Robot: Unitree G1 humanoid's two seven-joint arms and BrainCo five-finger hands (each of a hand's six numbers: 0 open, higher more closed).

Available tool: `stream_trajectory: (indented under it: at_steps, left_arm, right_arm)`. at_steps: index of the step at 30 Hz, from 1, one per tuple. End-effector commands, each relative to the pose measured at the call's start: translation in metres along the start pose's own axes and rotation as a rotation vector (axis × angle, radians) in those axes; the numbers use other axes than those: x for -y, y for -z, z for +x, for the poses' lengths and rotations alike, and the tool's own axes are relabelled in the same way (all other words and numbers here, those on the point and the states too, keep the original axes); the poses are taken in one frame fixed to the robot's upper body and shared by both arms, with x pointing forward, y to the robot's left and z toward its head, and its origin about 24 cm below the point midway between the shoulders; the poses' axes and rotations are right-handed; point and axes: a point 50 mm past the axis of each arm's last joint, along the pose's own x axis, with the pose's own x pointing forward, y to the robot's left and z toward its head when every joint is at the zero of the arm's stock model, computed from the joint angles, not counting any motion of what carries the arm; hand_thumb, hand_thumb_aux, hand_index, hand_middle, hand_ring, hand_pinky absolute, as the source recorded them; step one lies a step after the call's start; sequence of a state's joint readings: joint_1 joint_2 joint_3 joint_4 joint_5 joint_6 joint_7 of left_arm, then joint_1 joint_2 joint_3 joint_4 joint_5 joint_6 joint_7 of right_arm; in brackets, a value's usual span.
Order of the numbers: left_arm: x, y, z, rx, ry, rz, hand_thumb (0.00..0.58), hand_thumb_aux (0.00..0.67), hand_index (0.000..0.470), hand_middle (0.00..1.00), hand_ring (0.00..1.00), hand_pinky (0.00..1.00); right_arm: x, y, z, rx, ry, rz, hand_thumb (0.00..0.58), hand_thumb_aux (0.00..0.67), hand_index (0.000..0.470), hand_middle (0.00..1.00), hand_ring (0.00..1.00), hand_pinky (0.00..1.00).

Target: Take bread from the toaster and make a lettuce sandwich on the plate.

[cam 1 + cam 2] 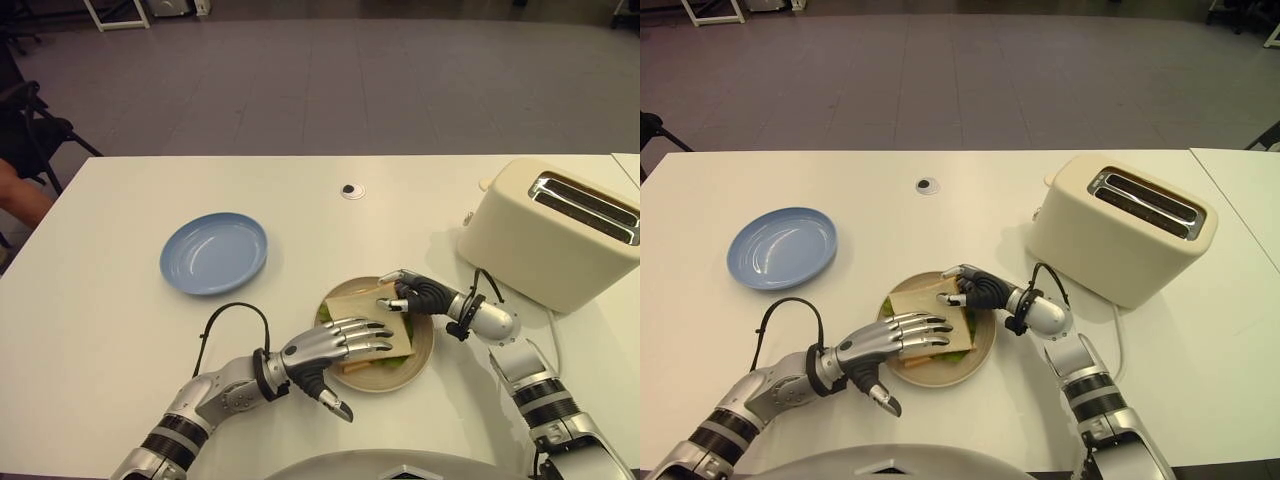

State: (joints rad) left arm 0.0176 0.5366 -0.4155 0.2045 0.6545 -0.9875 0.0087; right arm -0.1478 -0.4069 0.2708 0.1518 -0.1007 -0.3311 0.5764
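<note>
The left hand (325, 350) lies low over the tan plate (421, 360), its fingers stretched out side by side and resting flat on the near left part of the sandwich (362, 305), with the thumb pointing toward the table's near edge. It grips nothing.

The right hand (418, 293) comes in from the right side of the same plate. Its fingers are curled and pinch the right edge of the top bread slice (920, 297).

The tan plate sits near the middle of the table's (120, 330) near edge and holds the sandwich. Bread lies on top, and green lettuce (956, 353) peeks out along its near and left sides. The sandwich sits between the two hands and touches both: the left hand covers its near left corner and the right hand is at its far right corner.

A blue plate (213, 252) stands apart, to the left of the tan plate and farther back, with its shiny inside showing.

The cream toaster (545, 240) stands toward the table's right edge, just beyond the right hand, with its two slots facing up. Its white cord (1119, 335) trails toward the near edge.

A small black cap in a white ring (347, 189) sits in the tabletop near the far edge.
</note>
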Motion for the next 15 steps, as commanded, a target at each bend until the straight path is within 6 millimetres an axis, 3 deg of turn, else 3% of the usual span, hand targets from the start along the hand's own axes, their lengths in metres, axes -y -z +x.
stream_trajectory:
  at_steps: [1, 3, 6, 10, 11, 12, 13, 14, 15]
  left_arm:
    - [0.031, 0.015, -0.023, -0.178, 0.229, -0.077, 0.023, 0.013, 0.009, 0.0, 0.0, 0.0]
    - [0.03, 0.016, -0.023, -0.187, 0.241, -0.078, 0.066, 0.039, 0.028, 0.0, 0.0, 0.0]
    - [0.024, 0.02, -0.02, -0.191, 0.229, -0.051, 0.075, 0.045, 0.031, 0.0, 0.0, 0.0]
    - [0.007, 0.016, -0.001, -0.111, 0.077, -0.034, 0.062, 0.037, 0.026, 0.0, 0.0, 0.0]
    - [-0.001, 0.01, 0.005, -0.067, 0.003, -0.058, 0.083, 0.05, 0.035, 0.0, 0.0, 0.0]
    - [-0.011, 0.002, 0.009, -0.017, -0.094, -0.117, 0.237, 0.155, 0.109, 0.0, 0.0, 0.0]
    - [-0.025, -0.008, 0.012, 0.04, -0.207, -0.218, 0.468, 0.376, 0.264, 0.0, 0.0, 0.0]
    - [-0.038, -0.017, 0.013, 0.099, -0.297, -0.33, 0.58, 0.67, 0.47, 0.37, 0.37, 0.37]
    - [-0.047, -0.026, 0.011, 0.159, -0.351, -0.45, 0.58, 0.67, 0.47, 1.0, 1.0, 1.0]
  right_arm:
    - [0.053, -0.057, -0.014, 0.224, 0.372, -0.196, 0.0, 0.0, 0.0, 0.0, 0.0, 0.0]
    - [0.066, -0.069, -0.026, 0.241, 0.52, -0.288, 0.0, 0.0, 0.0, 0.0, 0.0, 0.0]
    - [0.067, -0.072, -0.043, 0.208, 0.62, -0.39, 0.0, 0.0, 0.0, 0.0, 0.0, 0.0]
    - [0.028, -0.058, -0.044, 0.162, 0.422, -0.368, 0.0, 0.0, 0.0, 0.0, 0.0, 0.0]
    - [0.021, -0.058, -0.045, 0.17, 0.383, -0.349, 0.0, 0.0, 0.0, 0.0, 0.0, 0.0]
    - [0.016, -0.059, -0.047, 0.185, 0.354, -0.325, 0.201, 0.129, 0.09, 0.03, 0.03, 0.03]
    - [0.011, -0.063, -0.051, 0.218, 0.333, -0.267, 0.558, 0.539, 0.378, 0.88, 0.88, 0.88]
    - [0.006, -0.067, -0.054, 0.259, 0.302, -0.19, 0.58, 0.67, 0.47, 1.0, 1.0, 1.0]
    - [-0.003, -0.072, -0.056, 0.31, 0.255, -0.127, 0.58, 0.67, 0.47, 1.0, 1.0, 1.0]
